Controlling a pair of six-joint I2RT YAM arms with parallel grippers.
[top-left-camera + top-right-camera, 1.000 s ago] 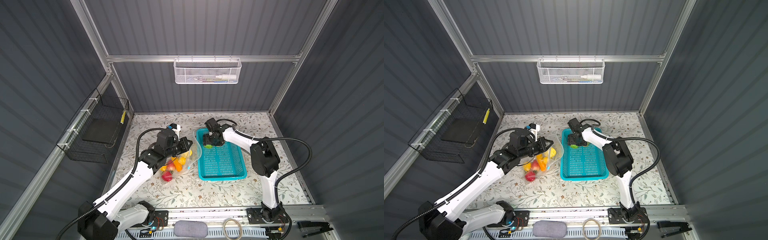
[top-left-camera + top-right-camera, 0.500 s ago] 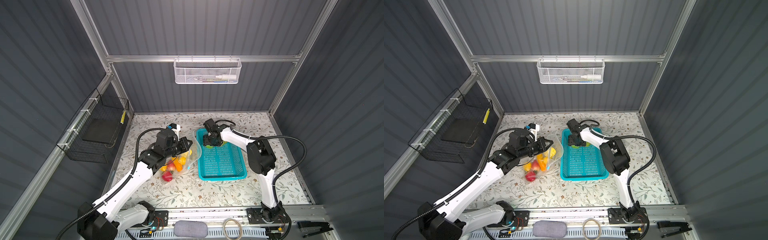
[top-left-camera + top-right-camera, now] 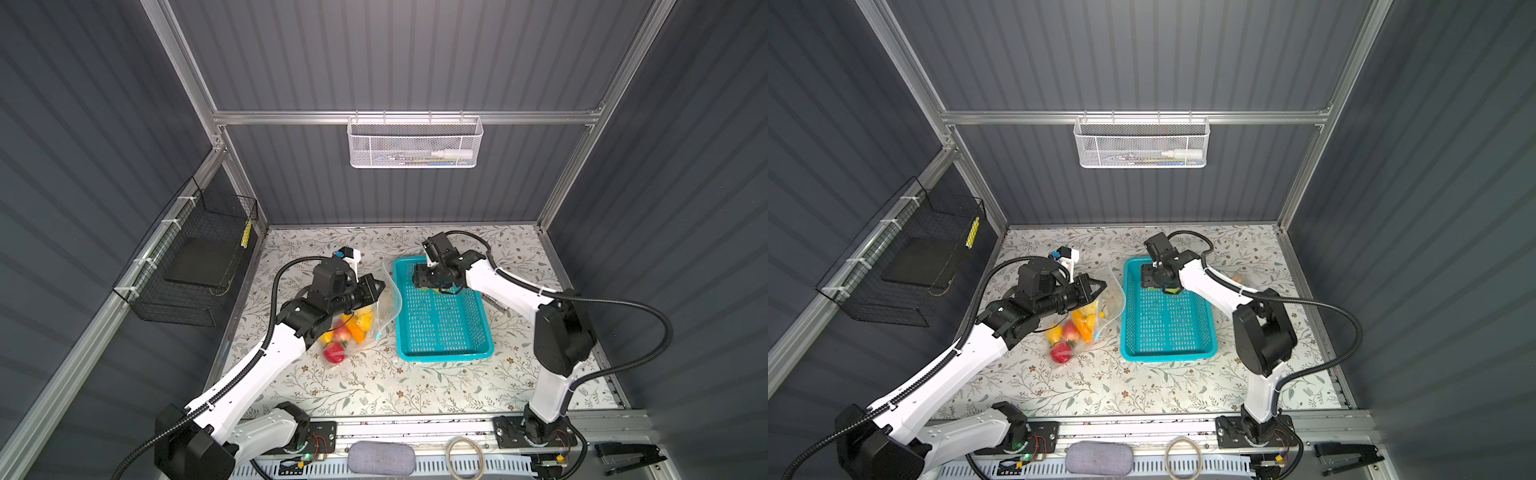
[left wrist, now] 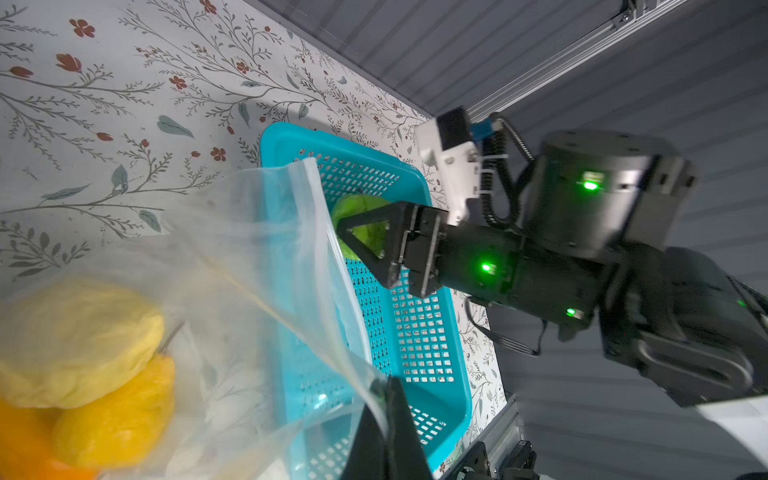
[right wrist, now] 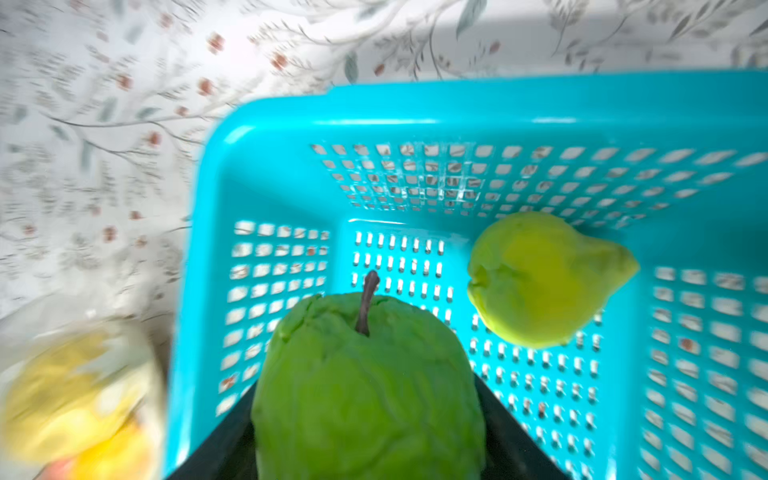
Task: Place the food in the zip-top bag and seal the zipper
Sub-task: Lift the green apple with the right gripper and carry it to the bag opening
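The clear zip-top bag (image 3: 384, 301) lies left of the teal basket (image 3: 446, 356), and several red, yellow and orange pieces of food (image 3: 349, 328) sit inside it. My left gripper (image 3: 380, 286) is shut on the bag's upper edge (image 4: 266, 232) and holds the mouth up beside the basket. The zipper's light-blue slider (image 3: 378, 335) sits at the bag's near edge. At the basket's far end my right gripper (image 3: 419, 280) is shut on a green stemmed fruit (image 5: 370, 382). A yellow-green fruit (image 5: 540, 278) lies loose on the basket floor beside it.
An orange packet (image 3: 1237, 279) lies right of the basket, mostly hidden under my right arm. A white mesh basket (image 3: 415, 143) hangs on the back wall and a black wire basket (image 3: 195, 266) on the left wall. A grey pad (image 3: 381, 457), a ring (image 3: 465, 457) and a stapler (image 3: 629, 457) lie along the front rail.
My right gripper's jaws have narrowed onto the green fruit at the far end of the basket. The left gripper and the bag have stayed where they were.
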